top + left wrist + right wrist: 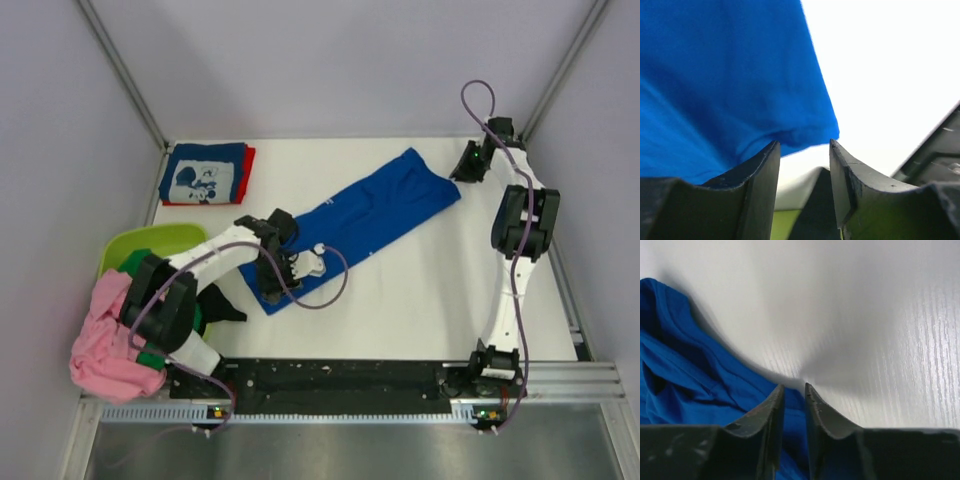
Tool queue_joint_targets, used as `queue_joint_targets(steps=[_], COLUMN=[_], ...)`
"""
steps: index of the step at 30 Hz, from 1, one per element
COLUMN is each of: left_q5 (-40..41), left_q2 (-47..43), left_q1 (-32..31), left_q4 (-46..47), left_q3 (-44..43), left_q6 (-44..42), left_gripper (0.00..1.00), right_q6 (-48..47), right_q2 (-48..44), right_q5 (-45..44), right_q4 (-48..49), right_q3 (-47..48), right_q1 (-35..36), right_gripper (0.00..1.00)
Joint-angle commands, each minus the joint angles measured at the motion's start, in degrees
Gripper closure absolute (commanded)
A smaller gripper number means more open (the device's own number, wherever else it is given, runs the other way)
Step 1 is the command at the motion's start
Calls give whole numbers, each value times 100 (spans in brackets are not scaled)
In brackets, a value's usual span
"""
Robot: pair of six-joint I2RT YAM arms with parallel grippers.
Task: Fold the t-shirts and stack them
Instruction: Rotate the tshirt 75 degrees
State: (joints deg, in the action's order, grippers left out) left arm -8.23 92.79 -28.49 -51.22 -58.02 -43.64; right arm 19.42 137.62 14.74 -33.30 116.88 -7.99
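At the far left a crumpled pink t-shirt (100, 350) spills over the table's near corner, beside a lime-green plastic tub (165, 240) with a dark green t-shirt (133, 264) bunched at its rim. Behind them, in the far left corner, a folded navy t-shirt (205, 175) with a white cartoon print lies on top of a folded red t-shirt (250, 160), whose edge peeks out on the right side. The left gripper (272, 292) sits at the near end of a royal blue t-shirt (375, 215) that is folded into a long strip running diagonally across the white table (430, 290). In the left wrist view its fingers (760, 180) are spread, bare table showing in the gap, and the cloth's corner brushes one of them. At the strip's far right end, the right gripper (466, 168) has its fingers almost pressed together; blue cloth fills the slit, but it isn't pinching the hem.
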Motion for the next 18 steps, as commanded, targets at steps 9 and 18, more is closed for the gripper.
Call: queue_joint_targets(steps=[9,18], left_q5=[-127,-503], left_q2=[290,1144], left_q1=[1810,2041], left_q4=[-214,376], left_q3=[-2107,-1582], left_q6=[1023,989], left_gripper=[44,43], right_q6=[-176,615], right_q2=[-1992,-1310], right_q5=[-289,828], right_q4=[-3,860], right_q3=[-1709,-2443], right_q1=[17,17], right_gripper=[36,63])
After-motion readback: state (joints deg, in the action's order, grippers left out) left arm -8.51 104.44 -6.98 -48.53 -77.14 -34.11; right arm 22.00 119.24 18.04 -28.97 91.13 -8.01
